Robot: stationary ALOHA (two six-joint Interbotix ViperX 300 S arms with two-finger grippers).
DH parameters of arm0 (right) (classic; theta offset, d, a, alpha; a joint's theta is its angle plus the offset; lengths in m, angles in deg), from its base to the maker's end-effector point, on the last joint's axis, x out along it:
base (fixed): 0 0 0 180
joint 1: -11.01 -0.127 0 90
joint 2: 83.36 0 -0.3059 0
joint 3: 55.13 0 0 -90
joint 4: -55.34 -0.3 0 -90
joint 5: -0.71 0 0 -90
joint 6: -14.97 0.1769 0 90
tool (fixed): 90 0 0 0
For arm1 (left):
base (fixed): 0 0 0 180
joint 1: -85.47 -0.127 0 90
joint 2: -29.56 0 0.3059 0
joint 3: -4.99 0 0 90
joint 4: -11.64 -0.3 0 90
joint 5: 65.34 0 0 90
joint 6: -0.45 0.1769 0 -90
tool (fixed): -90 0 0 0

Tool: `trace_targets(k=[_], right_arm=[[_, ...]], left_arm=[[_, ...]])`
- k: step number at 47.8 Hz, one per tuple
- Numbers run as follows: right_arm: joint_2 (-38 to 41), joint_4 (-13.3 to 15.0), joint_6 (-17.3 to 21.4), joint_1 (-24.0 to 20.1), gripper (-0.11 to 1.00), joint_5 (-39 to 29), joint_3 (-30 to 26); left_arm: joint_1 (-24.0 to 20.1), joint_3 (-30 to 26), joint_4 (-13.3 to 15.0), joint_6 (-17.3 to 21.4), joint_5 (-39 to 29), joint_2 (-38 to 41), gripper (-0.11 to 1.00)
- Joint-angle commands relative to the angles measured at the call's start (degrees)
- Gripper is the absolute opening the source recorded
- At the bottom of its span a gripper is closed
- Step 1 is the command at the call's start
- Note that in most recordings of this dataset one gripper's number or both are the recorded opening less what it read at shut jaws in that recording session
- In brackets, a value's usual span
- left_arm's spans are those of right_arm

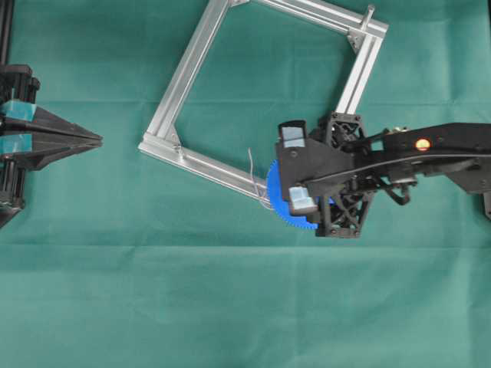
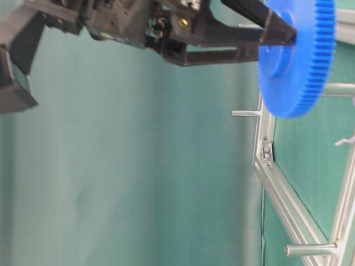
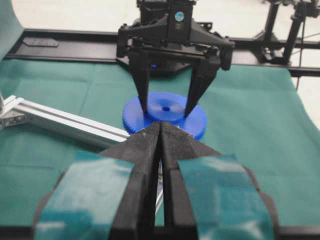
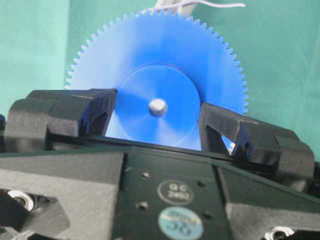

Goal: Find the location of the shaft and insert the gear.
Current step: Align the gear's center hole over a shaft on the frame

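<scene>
From overhead, the right hand [image 1: 292,170] reaches in from the right edge and is clamped on the gear [image 1: 285,205], whose blue toothed rim shows below and left of the black fingers, at the lower corner of the aluminium frame [image 1: 192,65] that lies on the green-covered counter [image 1: 153,291]. Fine pale wire [image 1: 253,170] curls up just left of the gear, beside that corner. The left hand [image 1: 90,140] rests at the left edge, well apart from the frame, its fingers pressed together into a point. The table-level view is turned on its side: the gear [image 2: 297,55] is held by its raised hub between the right hand's black fingers [image 2: 244,36], near the frame rail [image 2: 285,199] and a short grey peg [image 2: 247,113]. From the left wrist, the left hand [image 3: 160,137] is closed, finger against finger, and beyond it the right hand [image 3: 167,107] grips the hub of the gear [image 3: 165,117] above the cloth next to the frame [image 3: 60,120]. From the right wrist, the two fingers flank the hub of the gear [image 4: 157,85], a silvery tip [image 4: 158,107] shows in its centre hole, and the wire [image 4: 220,5] trails past the top of the rim.
</scene>
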Motion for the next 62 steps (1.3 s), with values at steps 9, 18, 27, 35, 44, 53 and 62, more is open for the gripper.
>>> trace_targets(k=[9, 18, 27, 35, 44, 53, 62], right_arm=[[1.93, -0.26, 0.0, 0.7, 0.68, -0.35, -2.9], [2.99, -0.44, 0.09, 0.7, 0.68, -0.62, -3.16], [3.08, -0.44, 0.18, 0.7, 0.68, -0.44, -3.16], [2.99, -0.79, 0.26, 0.7, 0.68, -0.35, -3.25], [2.99, -1.05, 0.18, 0.0, 0.68, 1.58, -3.25], [3.08, -1.14, 0.26, -0.97, 0.68, 2.99, -3.25], [3.25, -1.14, 0.0, -1.67, 0.68, 5.27, -3.52]], left_arm=[[-0.18, -1.32, 0.0, 0.18, -0.09, 0.53, 0.01], [-0.18, -1.32, 0.0, 0.26, -1.05, 0.44, 0.0], [-0.18, -1.32, 0.0, 0.26, -1.32, 0.44, 0.01], [-0.18, -1.32, 0.09, 0.26, -1.32, 0.44, 0.0], [-0.18, -1.32, 0.0, 0.26, -1.32, 0.44, 0.0], [-0.18, -1.32, 0.09, 0.44, -1.32, 0.44, 0.0], [-0.18, -1.32, 0.09, 0.44, -1.32, 0.44, 0.0]])
